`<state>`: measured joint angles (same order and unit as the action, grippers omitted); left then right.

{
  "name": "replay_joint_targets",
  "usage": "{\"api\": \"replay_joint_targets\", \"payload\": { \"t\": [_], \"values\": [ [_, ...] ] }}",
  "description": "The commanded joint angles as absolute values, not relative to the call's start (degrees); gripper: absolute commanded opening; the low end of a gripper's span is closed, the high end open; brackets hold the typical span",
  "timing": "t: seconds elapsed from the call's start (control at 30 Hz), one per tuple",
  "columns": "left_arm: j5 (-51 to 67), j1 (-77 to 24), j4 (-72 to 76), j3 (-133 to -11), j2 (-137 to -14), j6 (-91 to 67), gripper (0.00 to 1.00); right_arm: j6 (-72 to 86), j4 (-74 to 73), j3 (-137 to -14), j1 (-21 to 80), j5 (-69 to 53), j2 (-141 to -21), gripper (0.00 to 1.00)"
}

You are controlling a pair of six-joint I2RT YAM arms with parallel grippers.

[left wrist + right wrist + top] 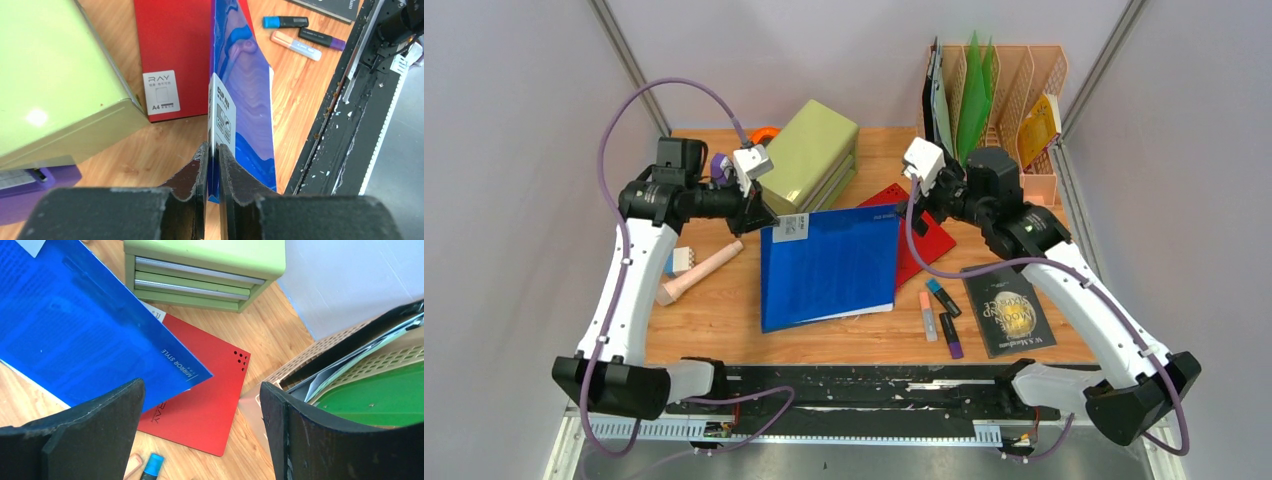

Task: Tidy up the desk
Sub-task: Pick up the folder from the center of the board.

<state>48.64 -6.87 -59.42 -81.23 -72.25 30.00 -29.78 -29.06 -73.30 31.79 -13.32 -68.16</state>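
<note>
Lab booth: grey partitions (514, 150), railed desk (714, 325)

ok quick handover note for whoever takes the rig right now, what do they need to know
Grippers: left gripper shut on the blue folder's far-left corner; right gripper open, empty, above the red folder beside the file rack.
Layout: blue folder is held up above the red folder on the desk.
Done: rack already holds green folders.
Left: both folders, three highlighters, black book.

Bright, even light — soft shadows; glare on green chest (60, 80).
</note>
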Motion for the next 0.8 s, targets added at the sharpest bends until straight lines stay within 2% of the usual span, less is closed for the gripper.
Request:
{"api": "replay_joint_targets", "payload": {
  "t": [0.0,0.3,0.77],
  "values": [
    [49.17,-7.07,-63.26,-86.82,-69.79,29.77,0.00,-32.63,-36.46,-78.96,31.82,-18.73,-68.07,0.87],
    [50.23,-10.62,-56.70,-86.46,-67.81,29.56,0.00,-35.22,-42.39,-82.76,32.24,-28.31,-71.48,0.89],
    [51.96,-17.90,-57.60,-84.72,-64.39,32.10,0.00,-39.77,-49.89,-87.92,34.34,-37.80,-80.43,0.93]
  ]
}}
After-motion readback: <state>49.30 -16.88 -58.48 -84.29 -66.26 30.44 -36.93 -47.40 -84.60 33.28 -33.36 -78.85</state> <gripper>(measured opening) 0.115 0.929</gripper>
